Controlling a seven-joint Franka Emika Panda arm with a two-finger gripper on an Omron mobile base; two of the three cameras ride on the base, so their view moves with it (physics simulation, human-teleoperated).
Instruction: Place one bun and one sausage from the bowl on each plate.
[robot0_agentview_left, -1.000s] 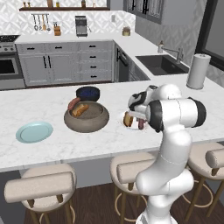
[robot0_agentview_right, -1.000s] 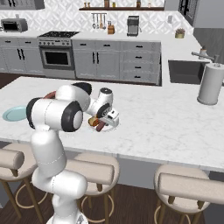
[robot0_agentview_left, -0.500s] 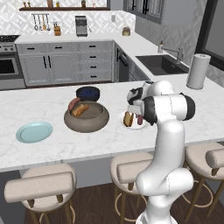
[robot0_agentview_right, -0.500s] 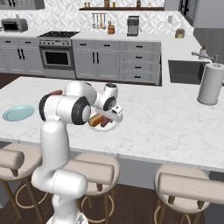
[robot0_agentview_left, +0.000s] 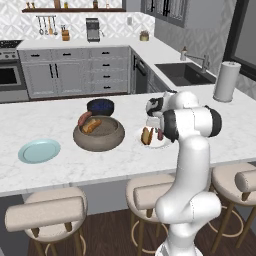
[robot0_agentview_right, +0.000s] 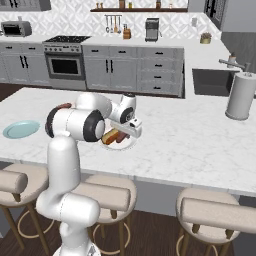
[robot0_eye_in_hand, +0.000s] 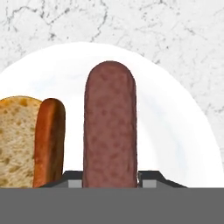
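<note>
Teal plate (robot0_agentview_left: 39, 150) sits bare at the table's (robot0_agentview_left: 65, 167) left end, well apart from the rest. Stone bowl (robot0_agentview_left: 99, 133) near centre holds one bun (robot0_agentview_left: 91, 125) and one sausage (robot0_agentview_left: 84, 118) against its far-left wall. White plate (robot0_agentview_left: 154, 140) just right of the bowl carries a bun (robot0_eye_in_hand: 17, 140), with one half showing its brown crust. Pincer (robot0_eye_in_hand: 110, 178) hangs over this plate, clamped on the dark sausage (robot0_eye_in_hand: 110, 127) at its near end, long axis pointing away. Judgement: sausage is light, smooth, round, somewhat yielding, so it can roll or slip; grip mid-length across the width. Bun is soft, crushable; pinch its sides lightly.
</note>
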